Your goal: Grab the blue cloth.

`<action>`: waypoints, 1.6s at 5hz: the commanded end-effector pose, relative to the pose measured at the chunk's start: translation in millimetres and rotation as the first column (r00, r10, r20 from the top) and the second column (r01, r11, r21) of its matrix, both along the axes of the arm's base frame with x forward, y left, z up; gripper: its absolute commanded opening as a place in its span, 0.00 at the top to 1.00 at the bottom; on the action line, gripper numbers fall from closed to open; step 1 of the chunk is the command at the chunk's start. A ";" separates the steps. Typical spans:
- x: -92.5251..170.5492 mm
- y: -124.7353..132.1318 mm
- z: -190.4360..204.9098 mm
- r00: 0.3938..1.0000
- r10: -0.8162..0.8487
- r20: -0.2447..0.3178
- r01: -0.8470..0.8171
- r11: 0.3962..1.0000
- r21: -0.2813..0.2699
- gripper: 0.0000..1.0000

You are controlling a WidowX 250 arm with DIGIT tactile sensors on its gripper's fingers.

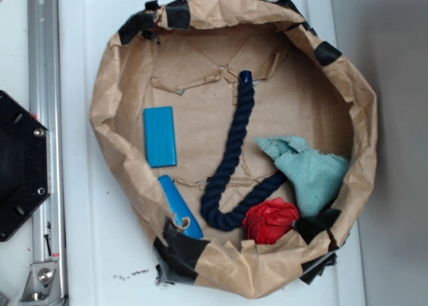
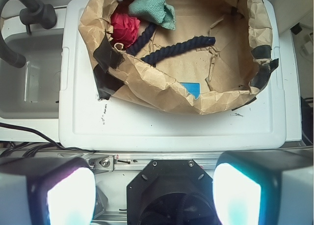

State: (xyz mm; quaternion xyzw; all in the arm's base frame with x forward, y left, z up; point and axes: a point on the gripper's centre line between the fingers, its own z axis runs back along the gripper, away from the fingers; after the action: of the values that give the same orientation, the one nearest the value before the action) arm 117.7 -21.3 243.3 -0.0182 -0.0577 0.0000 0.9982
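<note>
The blue cloth (image 1: 309,170) is a soft, wrinkled terry rag, and I judge it light, limp and not slippery, so it should bunch up in a pinch rather than lift as a flat sheet; the raised fold toward the middle of the bowl looks like the best place to close on, since its outer edge is tucked against the paper wall. Nearest in the wrist view, the gripper (image 2: 154,195) has its two pale fingers (image 2: 71,198) spread wide apart at the bottom corners of the frame, holding nothing, with the robot's black base between them. Beyond that lies the white tray (image 2: 162,129), and on it sits the crumpled brown paper bowl (image 2: 147,82), patched with black tape. Inside, a blue block (image 2: 192,88) peeks over the near rim, then the dark navy rope (image 2: 179,47) runs across the floor. Farther still, the red ball (image 2: 124,28) rests against the left wall, and the cloth (image 2: 153,5) lies at the far end of the bowl, touching the ball's side and the rope's end. Relative to the gripper, the cloth is well apart, straight ahead and near the centre line, beyond the near rim, so reaching it calls for a long move forward and then down.
</note>
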 end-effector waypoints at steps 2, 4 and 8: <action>40.9 18.2 -36.9 0.995 0.084 0.049 -0.081 0.994 -0.069 0.00; 137.7 21.1 -83.6 0.990 0.062 0.130 -0.033 0.976 -0.215 0.00; 172.6 26.0 -113.0 0.987 0.047 0.153 -0.014 0.978 -0.207 0.00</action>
State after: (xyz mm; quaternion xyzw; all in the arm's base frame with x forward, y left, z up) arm 282.3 -0.4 112.5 -0.1252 -0.1108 0.0150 0.9858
